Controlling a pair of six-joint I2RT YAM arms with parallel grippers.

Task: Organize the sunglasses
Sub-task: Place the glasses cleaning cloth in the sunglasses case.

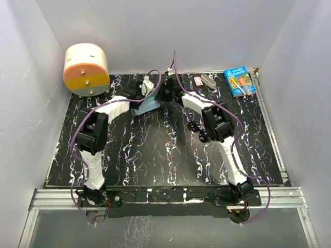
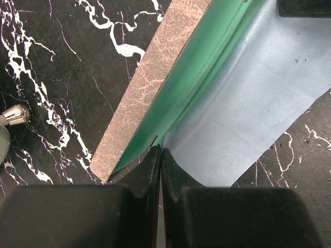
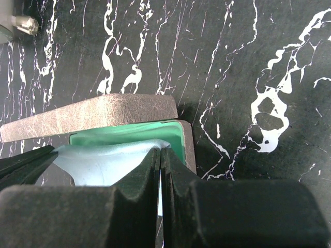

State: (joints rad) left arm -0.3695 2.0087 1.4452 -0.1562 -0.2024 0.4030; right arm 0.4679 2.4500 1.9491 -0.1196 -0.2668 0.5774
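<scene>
A grey-brown case (image 2: 150, 77) with green lining lies open at the back middle of the table, its lid (image 3: 93, 116) raised. A light-blue cloth (image 2: 258, 103) spills out of it and shows below the wrists from above (image 1: 148, 106). My left gripper (image 2: 160, 151) is shut, pinching the cloth's corner at the case's edge. My right gripper (image 3: 161, 151) is shut on a fold of the cloth (image 3: 103, 163) inside the case. The sunglasses show in neither wrist view. A small black shape (image 1: 195, 126) by the right elbow is too small to identify.
A white drum (image 1: 85, 70) with an orange and yellow face stands at the back left; its metal foot (image 2: 14, 114) is near the case. A blue book (image 1: 239, 81) and two small items (image 1: 209, 80) lie at the back right. White walls enclose the table.
</scene>
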